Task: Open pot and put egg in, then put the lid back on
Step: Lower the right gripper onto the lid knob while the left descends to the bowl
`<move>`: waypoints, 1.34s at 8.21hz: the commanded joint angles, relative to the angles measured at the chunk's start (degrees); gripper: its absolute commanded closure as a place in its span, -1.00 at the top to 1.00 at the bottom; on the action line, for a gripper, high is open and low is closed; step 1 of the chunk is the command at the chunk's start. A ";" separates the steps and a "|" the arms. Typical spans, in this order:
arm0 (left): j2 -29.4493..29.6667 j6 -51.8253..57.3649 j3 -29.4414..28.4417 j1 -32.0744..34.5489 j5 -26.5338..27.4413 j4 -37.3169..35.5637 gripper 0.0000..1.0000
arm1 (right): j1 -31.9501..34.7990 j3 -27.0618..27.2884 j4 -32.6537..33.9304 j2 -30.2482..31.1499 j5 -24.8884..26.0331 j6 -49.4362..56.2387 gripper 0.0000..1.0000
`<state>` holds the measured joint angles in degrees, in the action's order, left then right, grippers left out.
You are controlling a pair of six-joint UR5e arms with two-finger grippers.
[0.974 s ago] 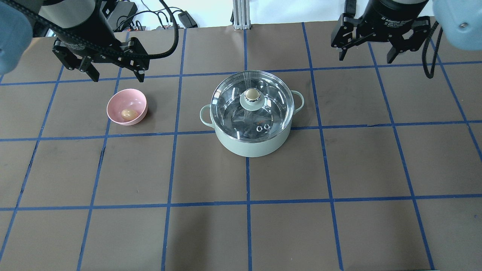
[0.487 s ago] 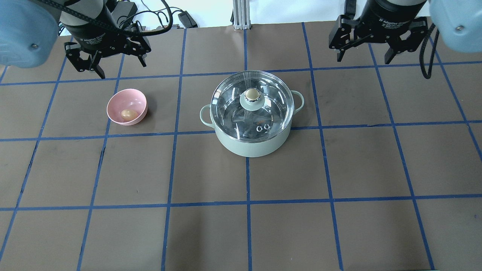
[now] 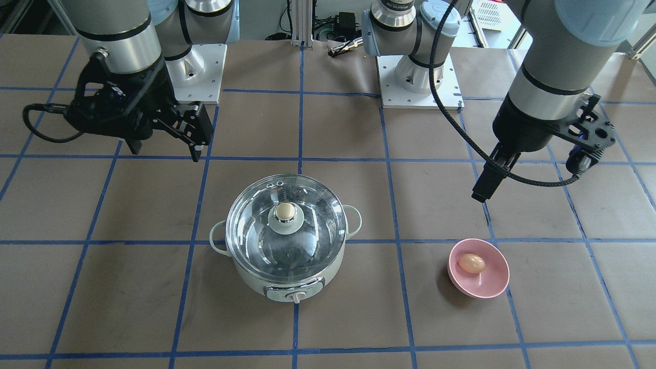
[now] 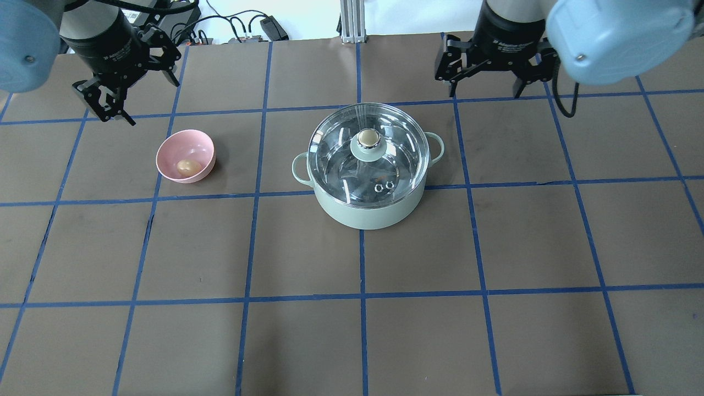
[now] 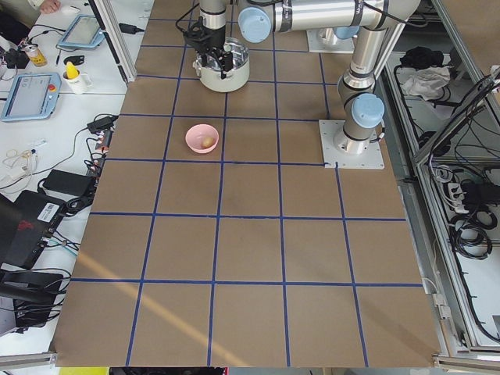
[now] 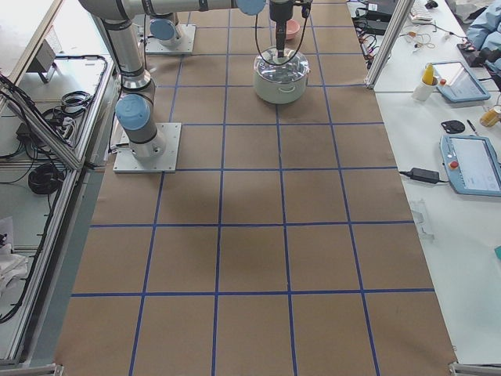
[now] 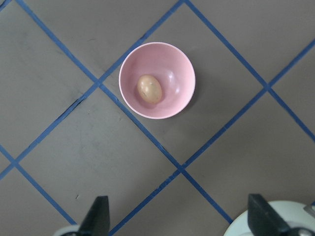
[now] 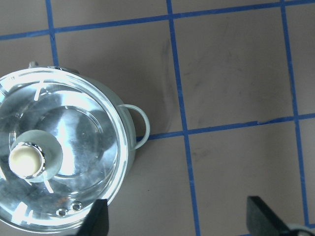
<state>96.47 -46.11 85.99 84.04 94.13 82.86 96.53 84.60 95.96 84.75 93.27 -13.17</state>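
Note:
The pale mint pot [image 4: 366, 212] stands mid-table with its dial facing the front view [image 3: 293, 296]. The glass lid [image 4: 335, 151] sits on it, beige knob [image 4: 369, 138] on top. The tan egg [image 4: 187, 165] lies in a pink bowl [image 4: 166, 149] to the pot's left, and shows in the left wrist view [image 7: 149, 88]. My left gripper [image 4: 154, 103] is open and empty, raised behind the bowl. My right gripper [image 4: 484, 94] is open and empty, raised behind and to the right of the pot. The right wrist view shows the lid [image 8: 83, 128] at lower left.
The table is brown paper with a blue tape grid [image 4: 360, 264]. Both arm bases [image 3: 417, 77] stand at the robot's edge. Cables and a metal post [image 4: 349, 22] lie beyond the far edge. The pot and the bowl are the only things on the table.
My left gripper has turned about its axis and shifted left, behind the bowl. My right gripper has moved left toward the pot. Both stay open; pot, lid and egg have not moved.

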 commanded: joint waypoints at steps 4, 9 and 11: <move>6.78 -8.81 0.84 -5.65 -0.09 -0.24 1.00 | 10.60 0.56 16.42 -13.73 -2.80 -14.06 1.00; 14.70 -11.37 0.93 -5.73 -0.53 -8.40 0.58 | 12.37 2.93 17.07 -16.02 -4.14 -14.86 1.00; 17.25 -11.45 0.84 -5.73 -0.44 -8.42 0.58 | 12.37 3.12 17.07 -16.11 -6.16 -13.11 0.57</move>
<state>111.62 -57.31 86.87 78.33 93.66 74.97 108.86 87.36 113.03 68.76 88.35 -27.51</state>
